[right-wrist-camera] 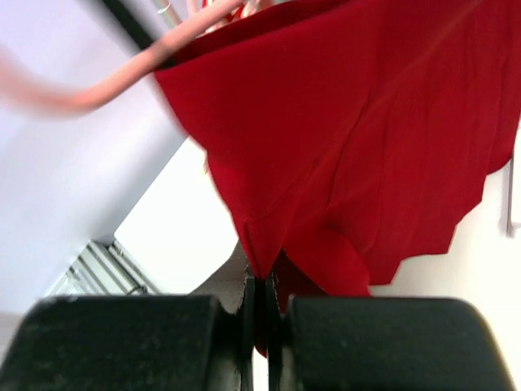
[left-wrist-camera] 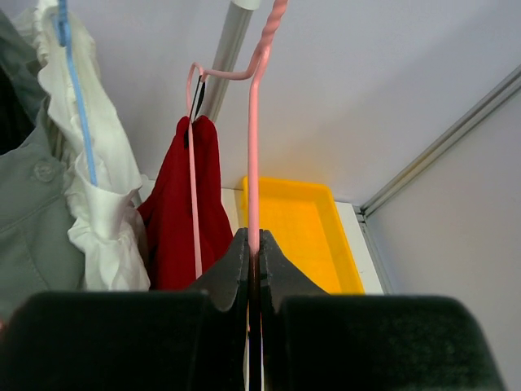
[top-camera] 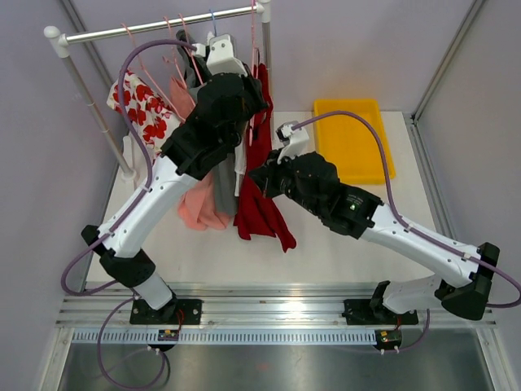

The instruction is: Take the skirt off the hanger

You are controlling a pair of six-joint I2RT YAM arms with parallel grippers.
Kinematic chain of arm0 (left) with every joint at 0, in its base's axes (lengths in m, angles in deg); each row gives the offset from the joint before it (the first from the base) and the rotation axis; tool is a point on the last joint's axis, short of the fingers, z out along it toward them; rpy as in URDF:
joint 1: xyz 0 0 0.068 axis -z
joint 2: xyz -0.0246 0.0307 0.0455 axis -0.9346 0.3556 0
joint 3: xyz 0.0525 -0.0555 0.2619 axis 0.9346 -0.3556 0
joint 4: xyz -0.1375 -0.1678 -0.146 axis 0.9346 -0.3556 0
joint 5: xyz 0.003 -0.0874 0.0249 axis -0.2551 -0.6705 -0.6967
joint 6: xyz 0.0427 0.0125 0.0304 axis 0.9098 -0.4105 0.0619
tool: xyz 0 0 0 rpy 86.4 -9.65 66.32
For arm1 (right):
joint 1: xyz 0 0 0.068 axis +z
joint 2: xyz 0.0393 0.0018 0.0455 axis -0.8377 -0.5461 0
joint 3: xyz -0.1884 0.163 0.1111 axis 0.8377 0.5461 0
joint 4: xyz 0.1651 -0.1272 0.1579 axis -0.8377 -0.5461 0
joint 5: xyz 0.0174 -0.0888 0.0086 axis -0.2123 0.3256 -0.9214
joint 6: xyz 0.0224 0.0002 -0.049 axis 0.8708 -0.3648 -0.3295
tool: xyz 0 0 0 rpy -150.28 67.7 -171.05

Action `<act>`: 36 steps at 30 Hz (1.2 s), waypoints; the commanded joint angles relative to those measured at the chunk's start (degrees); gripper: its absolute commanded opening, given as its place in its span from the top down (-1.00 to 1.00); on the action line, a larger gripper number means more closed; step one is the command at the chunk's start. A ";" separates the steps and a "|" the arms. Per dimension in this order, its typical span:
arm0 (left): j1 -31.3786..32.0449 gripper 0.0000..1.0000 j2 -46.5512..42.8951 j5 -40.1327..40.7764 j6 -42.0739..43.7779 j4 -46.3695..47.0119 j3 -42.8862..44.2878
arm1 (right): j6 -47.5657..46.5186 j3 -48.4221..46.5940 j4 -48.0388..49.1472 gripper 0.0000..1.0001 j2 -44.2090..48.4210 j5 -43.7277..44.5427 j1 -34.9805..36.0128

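Red cloth skirt point(right-wrist-camera: 350, 122), scallop-hemmed and loosely draped, is hanging from a thin pink wire hanger point(left-wrist-camera: 253, 147) at the silver metal clothes rail point(top-camera: 163, 26), over the middle of the white table point(top-camera: 342, 244). Both arms are working on it. The left gripper point(left-wrist-camera: 253, 248) is clenching the hanger's upright stem below its twisted neck, jaws pressed flat on the wire. The right gripper point(right-wrist-camera: 262, 281) is pinching a fold partway up the skirt, with its fingers closed tight on the fabric. The rest of the garment is spreading above and to the right of them in the wrist view.

The step in hand appears to be drawing the skirt off while the hanger is braced. Doing it well is likely calling for the left arm to be holding the wire steady while the right is pulling down along the line of the hang rather than sideways. The pinch is taking little cloth and may be prone to slipping. What is fastening the waistband is too small to tell.

A white ruffled blouse point(left-wrist-camera: 98, 204) is hanging just beside the skirt, where a sideways tug could be dragging it. A yellow plastic tray point(top-camera: 352, 138) is sitting well apart on the right.
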 commanded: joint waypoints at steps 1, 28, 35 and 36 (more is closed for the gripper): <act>0.30 1.00 -5.30 6.23 1.19 14.67 -5.23 | -0.28 0.34 0.50 1.00 5.89 5.50 5.33; 2.15 1.00 -22.43 -9.91 -9.06 -11.39 -12.53 | -3.08 4.04 -4.97 1.00 7.04 35.76 23.21; 8.19 1.00 -23.70 -28.28 -20.94 -28.88 -17.57 | -17.49 -5.44 -2.59 1.00 2.04 29.35 5.28; 9.52 1.00 -23.42 -29.43 -21.56 -30.47 -17.13 | -18.29 -6.33 -2.41 1.00 1.33 27.51 1.52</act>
